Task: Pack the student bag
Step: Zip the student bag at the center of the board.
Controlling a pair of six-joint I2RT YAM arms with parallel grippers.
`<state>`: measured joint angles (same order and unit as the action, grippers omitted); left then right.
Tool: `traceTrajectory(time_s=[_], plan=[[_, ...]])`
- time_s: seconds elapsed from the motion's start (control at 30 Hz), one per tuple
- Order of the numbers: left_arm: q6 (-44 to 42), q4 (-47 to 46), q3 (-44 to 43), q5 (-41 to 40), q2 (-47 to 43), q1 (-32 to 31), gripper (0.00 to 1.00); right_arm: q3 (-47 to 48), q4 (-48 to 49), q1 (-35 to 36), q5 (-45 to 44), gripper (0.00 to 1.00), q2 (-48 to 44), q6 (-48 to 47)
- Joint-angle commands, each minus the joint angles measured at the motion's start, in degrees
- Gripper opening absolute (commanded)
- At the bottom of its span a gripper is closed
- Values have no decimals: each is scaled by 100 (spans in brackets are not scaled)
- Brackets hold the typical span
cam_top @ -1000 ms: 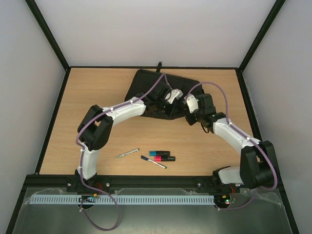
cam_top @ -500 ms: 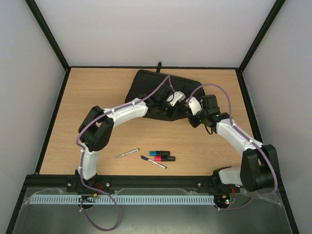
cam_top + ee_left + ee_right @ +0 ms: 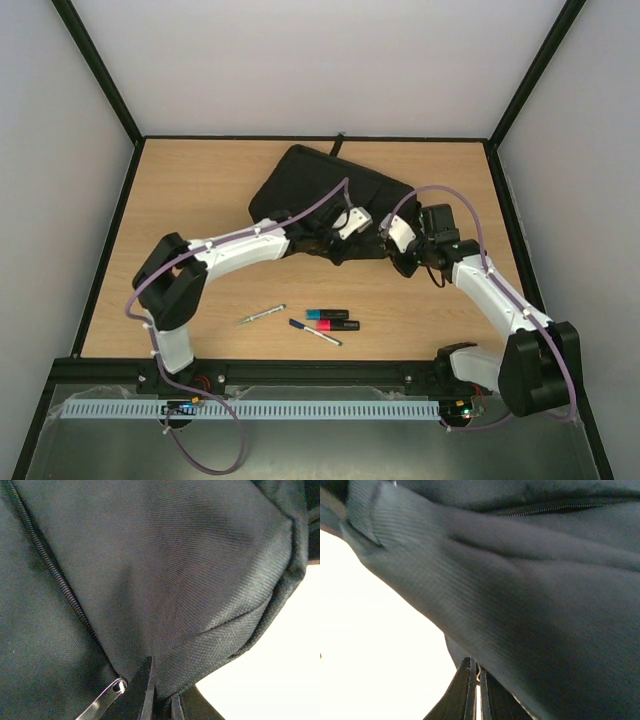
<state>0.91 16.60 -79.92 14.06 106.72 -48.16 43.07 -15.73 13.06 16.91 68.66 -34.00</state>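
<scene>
The student bag (image 3: 318, 188) is a large black fabric backpack lying at the back middle of the table, with a loop (image 3: 337, 144) at its far end. My left gripper (image 3: 356, 230) is shut on the fabric at the bag's near edge. In the left wrist view its fingers (image 3: 146, 690) pinch black cloth beside a zipper (image 3: 60, 580) and a silver zipper pull (image 3: 102, 700). My right gripper (image 3: 393, 244) is just to the right, shut on the same near edge. In the right wrist view its fingertips (image 3: 466, 690) meet under a fold of the bag (image 3: 530, 605).
On the near half of the table lie a silver pen (image 3: 262, 315), a blue pen (image 3: 315, 333), a blue highlighter (image 3: 327, 314) and a red highlighter (image 3: 338, 325). Black frame rails border the table on both sides.
Both grippers have pulled back toward the near edge, still holding the bag. The bag has shifted with them, its loop moving right. The left arm's elbow has dropped to the left.
</scene>
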Motion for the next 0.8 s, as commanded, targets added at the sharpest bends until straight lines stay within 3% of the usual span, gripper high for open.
traceTrajectory(time_s=[0.0,0.33,0.53,0.63,0.7,0.77], plan=[[19,230,791,-899,-886,189,2,-348,-805,-233,-505,1,-235,-377],[144,-74,2395,-1839,-2039,161,2,-379,-1375,-235,62,1,-66,-912],[129,35,2706,-2647,-2410,22,4,-261,-1728,-226,559,1,86,-1028],[40,-241,2763,-2712,-2535,-297,45,-215,-1811,-201,723,1,92,-973],[-81,-592,2830,-2708,-2624,-640,62,-145,-1828,-149,759,1,116,-871],[-252,-1000,2896,-2829,-2657,-1022,72,-90,-1846,-116,796,1,132,-821]])
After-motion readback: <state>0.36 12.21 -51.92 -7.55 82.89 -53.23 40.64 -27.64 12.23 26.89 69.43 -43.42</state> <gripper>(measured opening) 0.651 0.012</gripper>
